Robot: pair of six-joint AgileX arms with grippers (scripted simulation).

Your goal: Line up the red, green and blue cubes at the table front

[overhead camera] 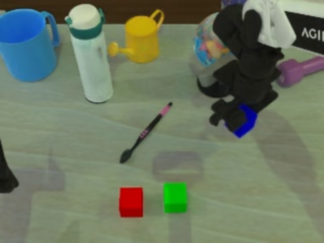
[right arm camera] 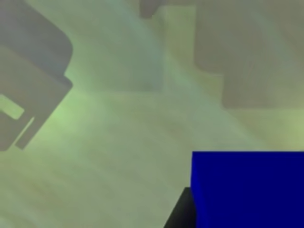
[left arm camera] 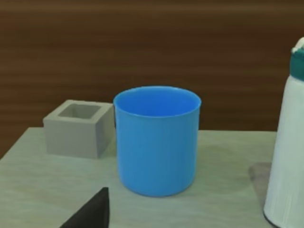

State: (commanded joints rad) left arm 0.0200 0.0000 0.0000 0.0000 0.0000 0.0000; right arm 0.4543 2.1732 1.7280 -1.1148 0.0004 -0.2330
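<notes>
1. Progress: the red cube (overhead camera: pixel 131 201) and green cube (overhead camera: pixel 175 197) sit side by side near the front edge of the table (overhead camera: pixel 263 202), close together but not touching, roughly level with each other. I judge two of the three placements done.

2. Outstanding: the blue cube (overhead camera: pixel 246 120) is not in the row. It is toward the right of the table, well behind the green cube, directly under the right gripper (overhead camera: pixel 232 117). By its shadow lying well off to one side, I judge it lifted clear of the table.

3. Right gripper state: the fingers sit close against the blue cube and appear closed on it. The right wrist view shows the cube (right arm camera: pixel 247 189) filling one corner with a dark finger edge beside it, table beneath. I take it as held, though the contact faces are not visible.

4. Left arm: parked at the left edge, only a dark tip (overhead camera: pixel 6 177) showing. Whether its fingers are apart or together, I cannot tell.

5. Remaining work, in my judgement: carry the blue cube forward and set it just right of the green cube, in line.

6. Obscured: the arm covers part of the blue cube from above. A toothbrush (overhead camera: pixel 147 132) lies behind the row, clear of it.
</notes>
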